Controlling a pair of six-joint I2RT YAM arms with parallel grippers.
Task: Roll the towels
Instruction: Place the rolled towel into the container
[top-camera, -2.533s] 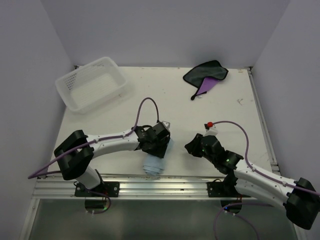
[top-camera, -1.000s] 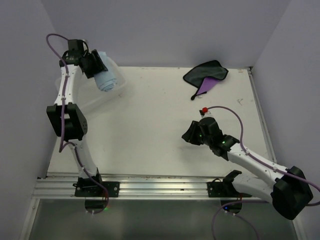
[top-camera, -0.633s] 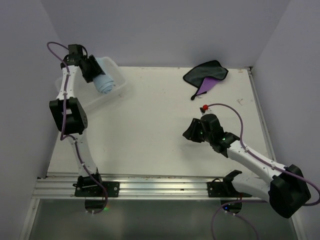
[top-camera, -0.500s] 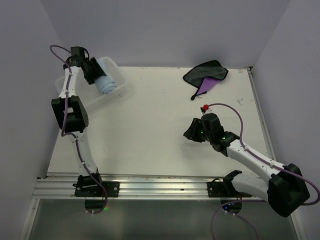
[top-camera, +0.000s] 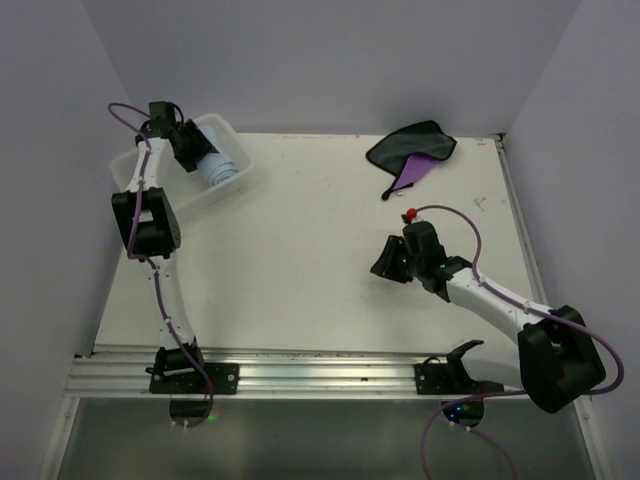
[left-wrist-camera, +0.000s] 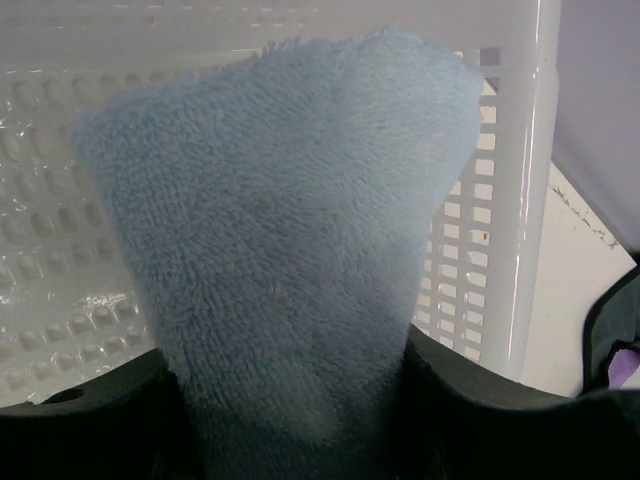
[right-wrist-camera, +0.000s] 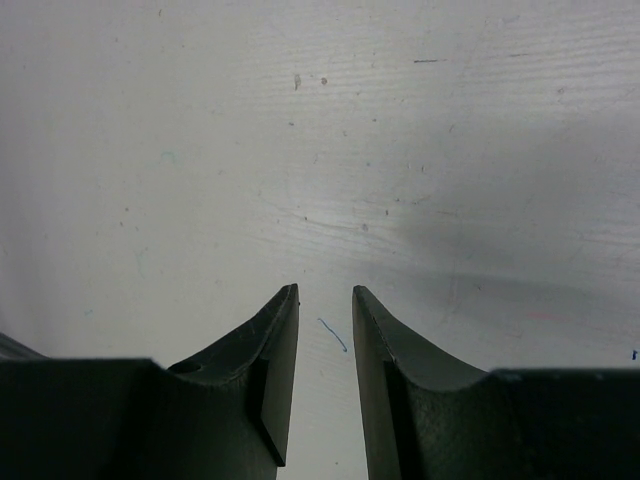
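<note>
The left hand (top-camera: 188, 148) is clamped on a rolled light blue towel (left-wrist-camera: 290, 250) over the white lattice basket (top-camera: 128, 172). The right hand (right-wrist-camera: 323, 297), fingers slightly apart and empty, hovers over the bench (top-camera: 300, 250). The purple towel (top-camera: 412, 150) lies well beyond it.

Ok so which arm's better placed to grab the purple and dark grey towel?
Right, probably. The right tool is empty over bare table, on the same side as the purple and dark grey towel. The left tool is shut on the rolled light blue towel at the white plastic lattice basket.
</note>
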